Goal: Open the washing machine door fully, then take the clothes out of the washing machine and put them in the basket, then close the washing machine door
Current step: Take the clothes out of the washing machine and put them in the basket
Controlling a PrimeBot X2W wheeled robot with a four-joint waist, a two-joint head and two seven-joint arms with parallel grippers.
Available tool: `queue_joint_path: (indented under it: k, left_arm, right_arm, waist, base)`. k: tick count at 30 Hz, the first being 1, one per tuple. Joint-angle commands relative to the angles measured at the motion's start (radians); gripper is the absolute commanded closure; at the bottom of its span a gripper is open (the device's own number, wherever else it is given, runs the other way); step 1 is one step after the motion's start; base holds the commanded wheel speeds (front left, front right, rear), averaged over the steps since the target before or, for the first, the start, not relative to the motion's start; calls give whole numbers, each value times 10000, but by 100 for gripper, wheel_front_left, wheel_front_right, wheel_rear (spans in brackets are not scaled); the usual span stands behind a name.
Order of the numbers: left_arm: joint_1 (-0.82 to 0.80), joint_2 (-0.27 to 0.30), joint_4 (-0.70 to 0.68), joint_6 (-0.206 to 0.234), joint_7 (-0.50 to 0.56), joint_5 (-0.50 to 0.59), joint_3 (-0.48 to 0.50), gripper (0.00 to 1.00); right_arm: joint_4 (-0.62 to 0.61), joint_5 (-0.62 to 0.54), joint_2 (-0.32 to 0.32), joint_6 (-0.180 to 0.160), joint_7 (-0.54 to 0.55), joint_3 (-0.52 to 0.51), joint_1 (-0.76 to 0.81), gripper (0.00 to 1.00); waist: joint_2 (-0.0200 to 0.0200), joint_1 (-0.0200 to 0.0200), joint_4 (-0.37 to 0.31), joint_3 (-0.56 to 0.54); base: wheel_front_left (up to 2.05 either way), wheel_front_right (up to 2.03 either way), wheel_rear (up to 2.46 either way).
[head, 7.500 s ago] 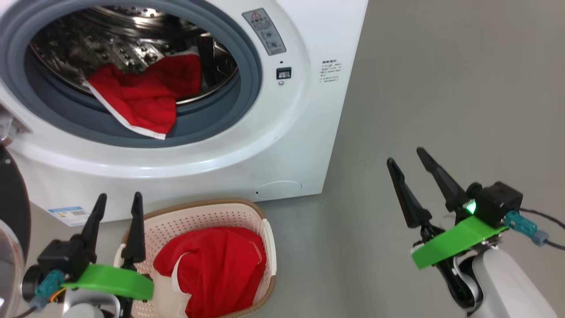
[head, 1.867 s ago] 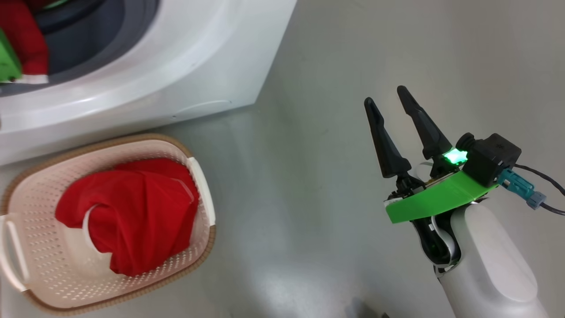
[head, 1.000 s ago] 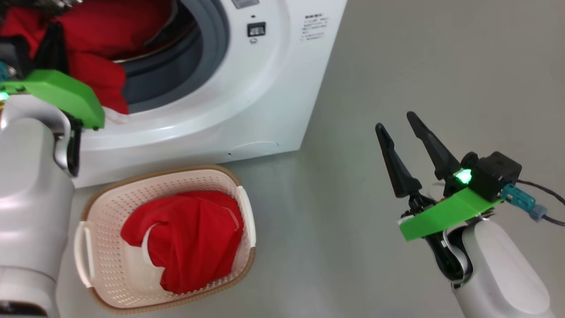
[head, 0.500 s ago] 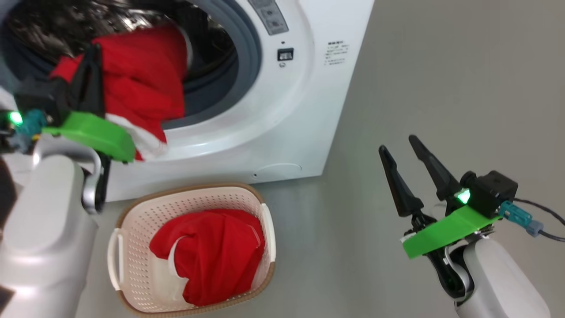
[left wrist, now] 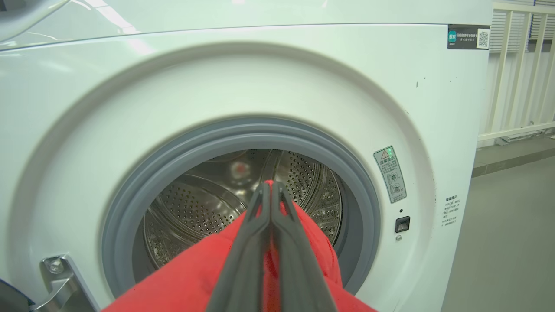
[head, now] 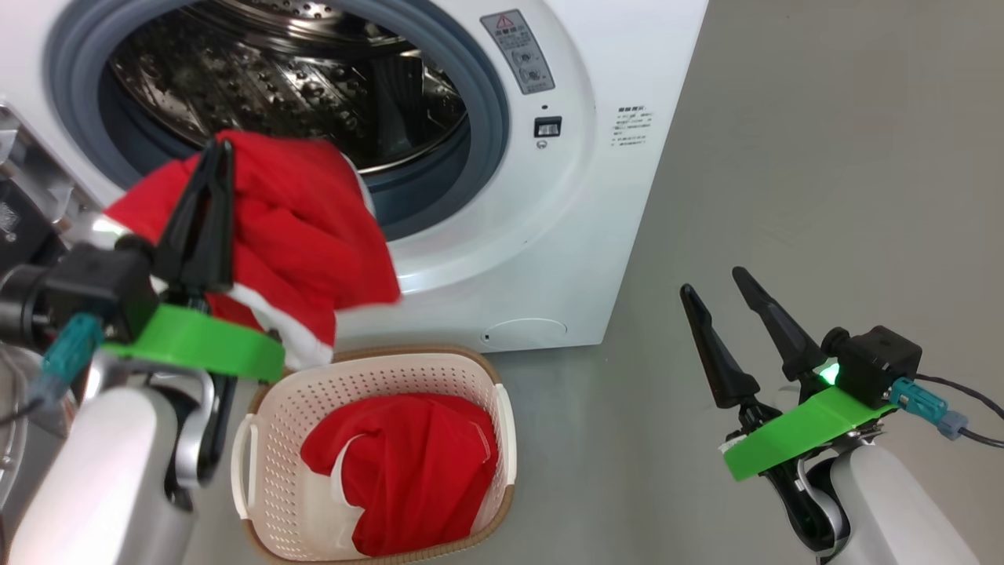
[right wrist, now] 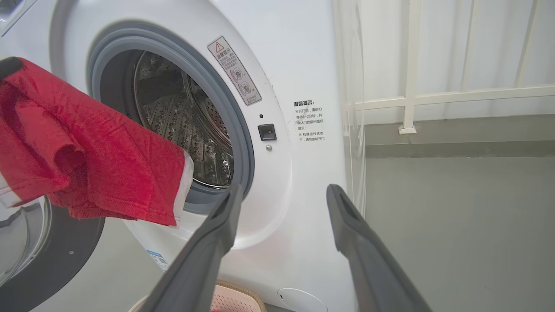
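Held: red garment [head: 314, 235] pinched in closed left hand [head: 220, 149], hanging before washing machine [head: 549, 235] drum mouth, lower hem near basket [head: 486, 377] rim. Inside basket lies second red garment [head: 408, 463]. Machine's door [right wrist: 56, 255] swung open at left. Well apart, right hand [head: 715, 282] open, empty, over floor [head: 784, 157]. By the opening, warning sticker [head: 518, 51], print unreadable; front notice [right wrist: 310, 121] headed 温馨提示.

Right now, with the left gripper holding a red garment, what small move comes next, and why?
Probably move the left gripper over the basket before opening: it is shut on the red garment, which hangs outside the washing machine, apparently not yet over the basket.
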Motion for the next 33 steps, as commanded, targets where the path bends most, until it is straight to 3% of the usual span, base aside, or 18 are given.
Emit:
queue_joint_path:
  k: [1, 7, 14, 25, 33]
  left_arm:
    - [15, 396, -608, 152, 78, -85, 414, 100]
    - [1000, 462, -1928, 502, 414, -220, 401, 100]
    - [1756, 309, -1849, 470, 332, -481, 149, 100]
    - [1980, -64, 359, -48, -536, -764, -225, 100]
    - [1622, -462, 3233, -744, -1017, -1262, -334, 100]
  right_arm:
    - [-229, 123, -50, 16, -48, 204, 106, 0]
    - [-254, 151, -71, 16, -48, 254, 165, 0]
    - [-285, 219, -94, 16, -48, 297, 56, 0]
    - [-309, 239, -140, 16, -48, 350, -133, 0]
    - [-369, 239, -155, 16, -48, 387, -295, 0]
  waist:
    - [0, 0, 45, -65]
    - [0, 0, 44, -71]
    - [0, 0, -56, 139]
    - [0, 0, -411, 520]
    - [0, 0, -800, 912]
  base:
    - [0, 0, 0]
    - [0, 0, 0]
    - [0, 0, 0]
    - [0, 0, 0]
    - [0, 0, 0]
